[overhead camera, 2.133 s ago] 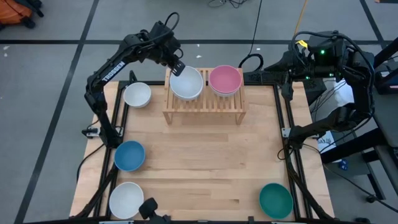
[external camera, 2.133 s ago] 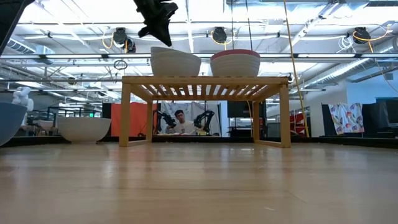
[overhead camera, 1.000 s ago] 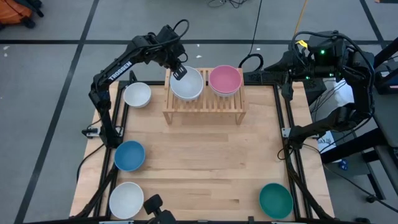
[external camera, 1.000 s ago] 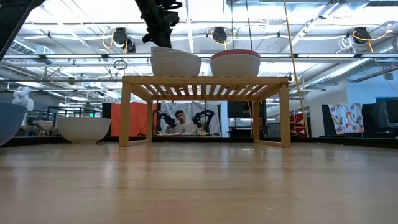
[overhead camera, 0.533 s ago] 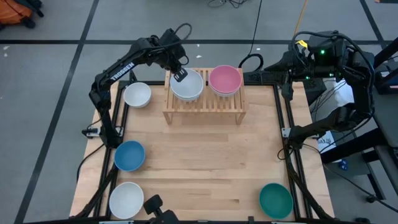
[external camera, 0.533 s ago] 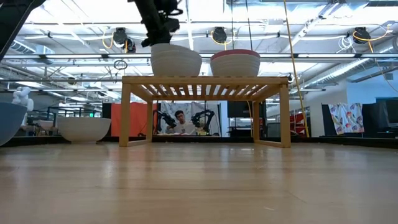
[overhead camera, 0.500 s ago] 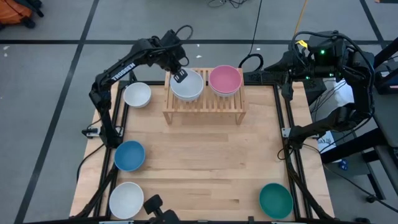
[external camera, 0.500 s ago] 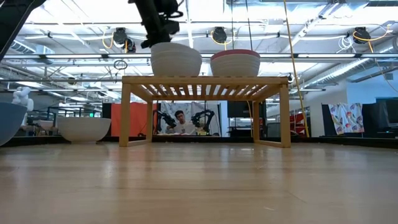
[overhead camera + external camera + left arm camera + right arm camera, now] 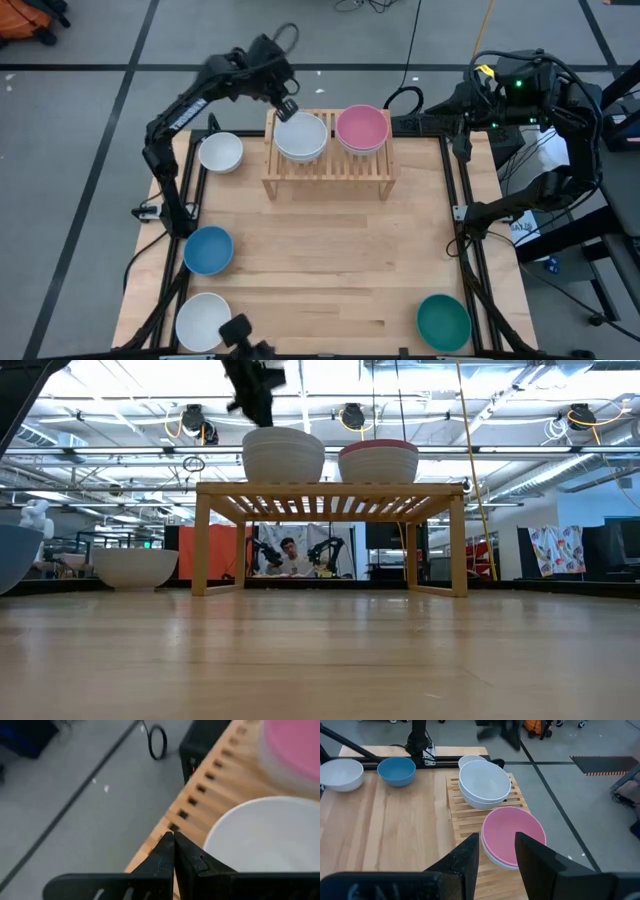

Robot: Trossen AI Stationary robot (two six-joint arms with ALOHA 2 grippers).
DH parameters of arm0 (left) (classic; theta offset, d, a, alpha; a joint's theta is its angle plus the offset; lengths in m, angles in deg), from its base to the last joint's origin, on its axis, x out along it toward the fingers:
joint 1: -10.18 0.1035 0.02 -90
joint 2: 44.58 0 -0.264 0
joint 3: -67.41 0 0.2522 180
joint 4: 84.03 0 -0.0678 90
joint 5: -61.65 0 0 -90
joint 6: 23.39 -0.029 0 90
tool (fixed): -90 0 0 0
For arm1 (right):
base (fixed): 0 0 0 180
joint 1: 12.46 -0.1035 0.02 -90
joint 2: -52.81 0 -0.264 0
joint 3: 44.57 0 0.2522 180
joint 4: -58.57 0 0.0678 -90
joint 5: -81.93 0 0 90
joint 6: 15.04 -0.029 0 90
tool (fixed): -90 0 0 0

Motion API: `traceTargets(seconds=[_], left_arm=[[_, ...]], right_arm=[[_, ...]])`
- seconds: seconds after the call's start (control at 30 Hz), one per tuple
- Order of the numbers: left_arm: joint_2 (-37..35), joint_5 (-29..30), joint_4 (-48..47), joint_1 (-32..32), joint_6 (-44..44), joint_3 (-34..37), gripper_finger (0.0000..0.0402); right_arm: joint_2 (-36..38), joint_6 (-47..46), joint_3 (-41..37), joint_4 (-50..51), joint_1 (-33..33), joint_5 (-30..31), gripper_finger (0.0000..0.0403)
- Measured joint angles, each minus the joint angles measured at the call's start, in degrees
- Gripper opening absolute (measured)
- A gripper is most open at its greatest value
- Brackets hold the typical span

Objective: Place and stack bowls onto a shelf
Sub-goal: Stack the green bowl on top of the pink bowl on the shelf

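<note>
The shelf [image 9: 327,160] stands at the table's far edge on its side legs. On its slatted top sit a stack of white bowls [image 9: 300,137] on the left and a pink bowl [image 9: 362,128], nested in a white one, on the right. My left gripper [image 9: 287,108] is shut with nothing in it and hovers just above the far-left rim of the white stack [image 9: 283,455], clear of it in the low view. My right gripper [image 9: 497,845] is open and holds nothing. It waits high up beyond the table's far right corner, looking down on the pink bowl [image 9: 514,837].
On the tabletop there are a white bowl [image 9: 220,152] left of the shelf, a blue bowl [image 9: 208,249] and another white bowl [image 9: 203,320] along the left edge, and a dark green bowl [image 9: 443,321] at the near right. Bare wood lies between them.
My left gripper, shut throughout, dipped onto the far-left rim of the white stack, then rose and drew back toward the far edge, clear of the bowls.
</note>
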Motion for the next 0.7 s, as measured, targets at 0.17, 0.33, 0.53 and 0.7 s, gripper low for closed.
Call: traceTargets(seconds=[0.17, 0.33, 0.53, 0.7], left_arm=[[-5.23, -0.17, -0.94, -3.45, 0.39, -4.54, 0.0], [-11.98, 0.62, -5.69, -7.35, 3.8, -3.58, 0.0], [-16.38, 2.24, -13.26, -13.62, 9.72, -3.51, 0.0], [-17.23, 5.11, -19.06, -19.52, 13.86, -3.47, 0.0]], right_arm=[[0.0, 0.01, 0.0, 1.02, 0.0, -0.02, 0.0121], [0.0, 1.37, -0.02, 4.18, 0.0, 0.0, 0.0121], [0.63, 0.54, -0.95, 6.87, -0.06, -0.74, 0.0109], [2.45, -1.8, -4.09, 7.06, -1.74, -6.85, 0.0091]])
